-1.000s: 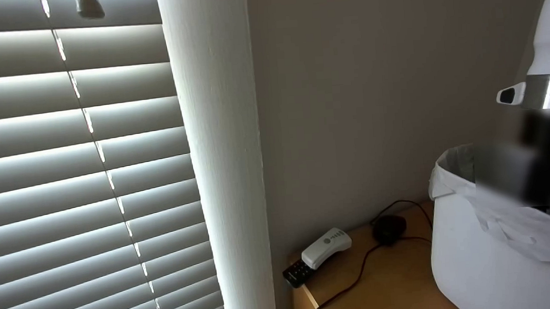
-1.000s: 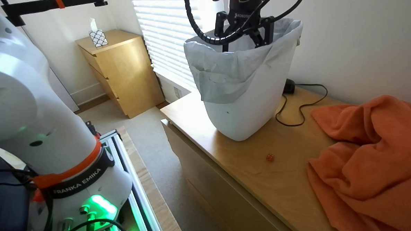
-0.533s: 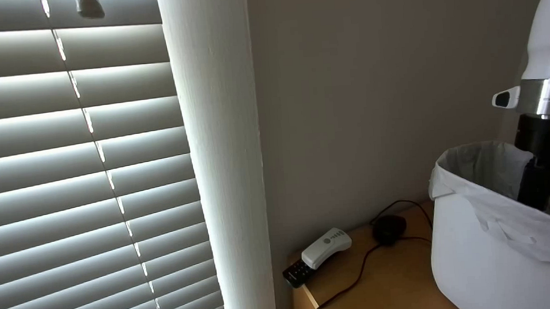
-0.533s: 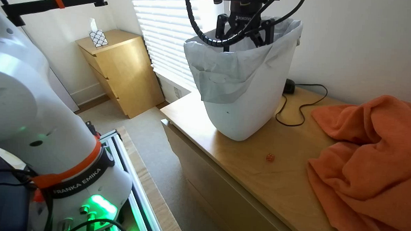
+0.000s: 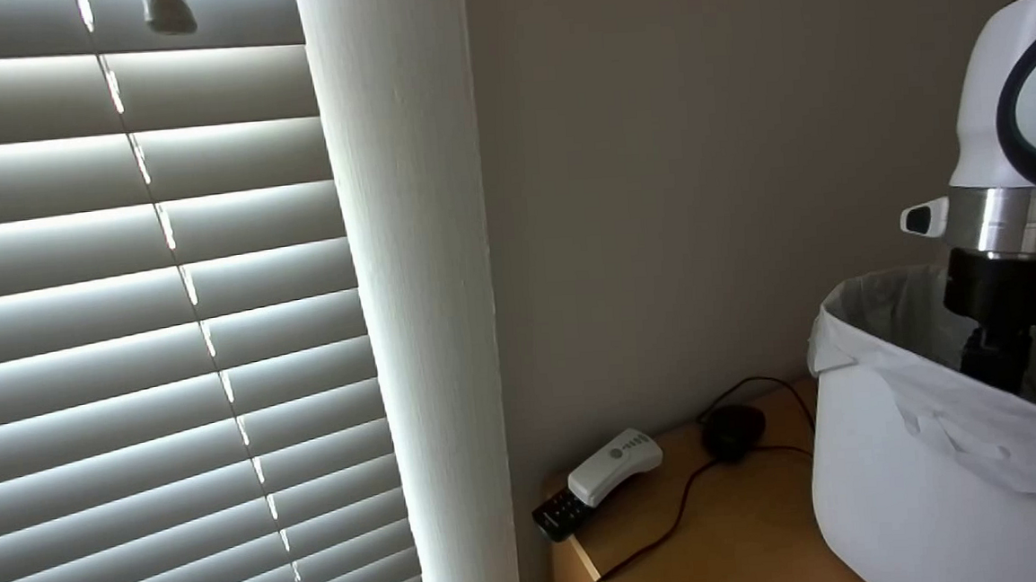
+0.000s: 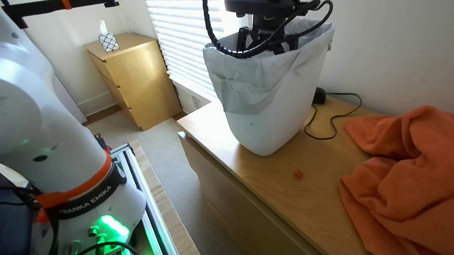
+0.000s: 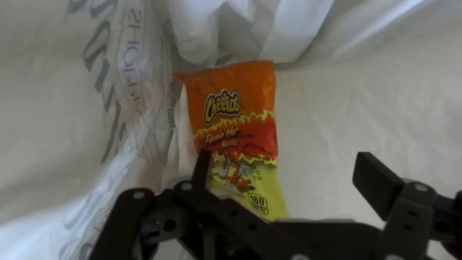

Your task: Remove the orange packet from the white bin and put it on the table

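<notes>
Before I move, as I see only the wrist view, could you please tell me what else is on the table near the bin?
Observer: In an exterior view, a crumpled orange cloth lies on the table, apart from the white bin.
Operator: Thank you; is there anything smaller nearby, please?
Observer: Yes, a small orange-red object, perhaps a die, lies between bin and cloth.
Operator: Could you also kindly say whether the end effector shows from outside?
Observer: Only partly: in both exterior views, the bin hides its lower end.
</notes>
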Robot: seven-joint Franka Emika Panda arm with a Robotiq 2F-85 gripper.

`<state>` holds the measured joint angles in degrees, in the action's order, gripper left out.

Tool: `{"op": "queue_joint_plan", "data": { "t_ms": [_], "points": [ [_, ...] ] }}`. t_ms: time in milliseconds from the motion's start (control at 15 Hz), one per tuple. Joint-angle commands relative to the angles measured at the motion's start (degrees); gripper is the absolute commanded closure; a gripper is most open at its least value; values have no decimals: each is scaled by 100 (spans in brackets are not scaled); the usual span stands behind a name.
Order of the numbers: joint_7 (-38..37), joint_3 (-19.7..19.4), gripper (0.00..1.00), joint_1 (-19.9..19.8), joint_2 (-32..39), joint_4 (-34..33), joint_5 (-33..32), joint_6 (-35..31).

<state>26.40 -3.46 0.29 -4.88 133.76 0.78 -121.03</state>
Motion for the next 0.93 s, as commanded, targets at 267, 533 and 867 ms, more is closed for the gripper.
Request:
{"op": "queue_joint_plan", "data": {
  "t_ms": [267,533,867],
  "points": [
    [64,58,27,-43,290,103,198,-820],
    [90,72,58,-52,359,114,207,-978],
    [103,80,98,-61,397,106,203,-995]
  ]
}}
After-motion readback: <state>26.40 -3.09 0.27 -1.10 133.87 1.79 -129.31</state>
